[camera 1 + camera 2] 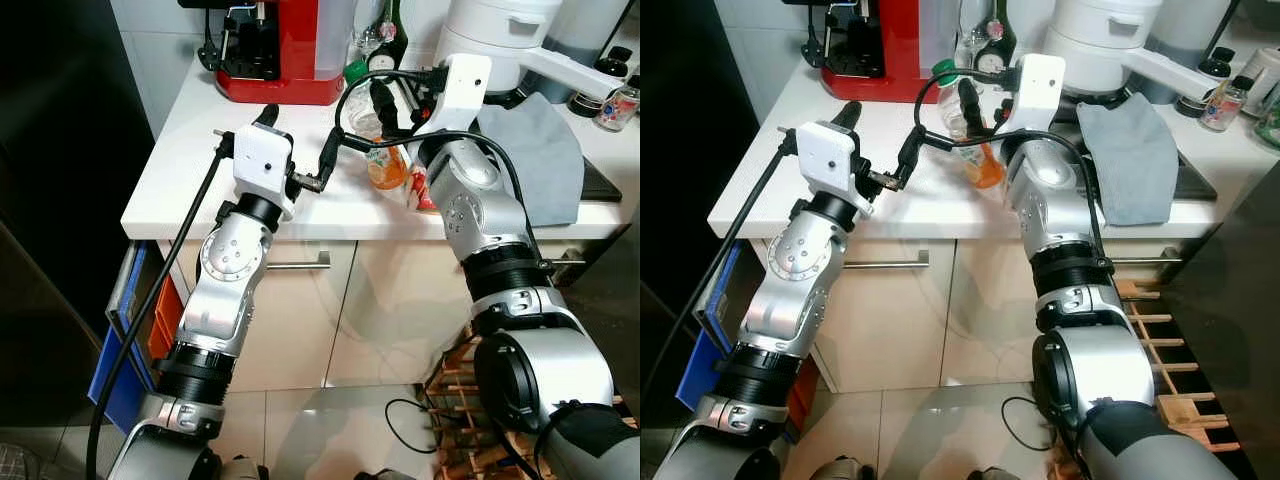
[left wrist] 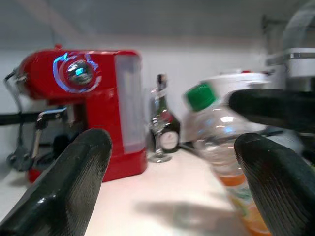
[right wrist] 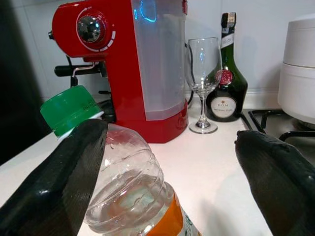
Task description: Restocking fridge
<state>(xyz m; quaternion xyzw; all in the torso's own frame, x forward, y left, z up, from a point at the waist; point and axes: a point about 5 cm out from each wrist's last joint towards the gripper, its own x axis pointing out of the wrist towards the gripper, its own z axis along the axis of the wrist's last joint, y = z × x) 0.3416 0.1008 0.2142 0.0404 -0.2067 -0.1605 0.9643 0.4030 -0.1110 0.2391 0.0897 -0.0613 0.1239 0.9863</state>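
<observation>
Both arms are reaching up toward the white surface (image 1: 330, 215) in the upper middle of the frame; the right gripper (image 3: 172, 162) is hovering at the clear plastic bottle (image 3: 133, 196), its two black fingers (image 3: 59, 177) spreading wide, one resting right beside the bottle's shoulder and the other standing well apart on the far side, so nothing is being gripped. The bottle (image 1: 978, 150) is sitting tilted on the surface at centre frame, green cap (image 3: 71, 109) on; its upper part is looking clear and empty, while an orange label is showing low down. The left gripper (image 2: 172, 182) is holding off just to the left of the bottle, fingers (image 2: 69, 182) likewise parted and empty, pointing across the surface toward it.

At the back of the surface, upper left of the frame, a red coffee machine (image 3: 128, 64) is standing with its translucent water tank looking about empty; beside it an empty wine glass (image 3: 203, 78) is standing upright, and just behind that a dark green liqueur bottle (image 3: 227, 73), capped, contents impossible to judge. To the right, a white cooker pot (image 1: 500, 40) is sitting on the hob, lid closed; a grey cloth (image 1: 540, 155) is lying spread in front of it, near the surface's edge.
</observation>
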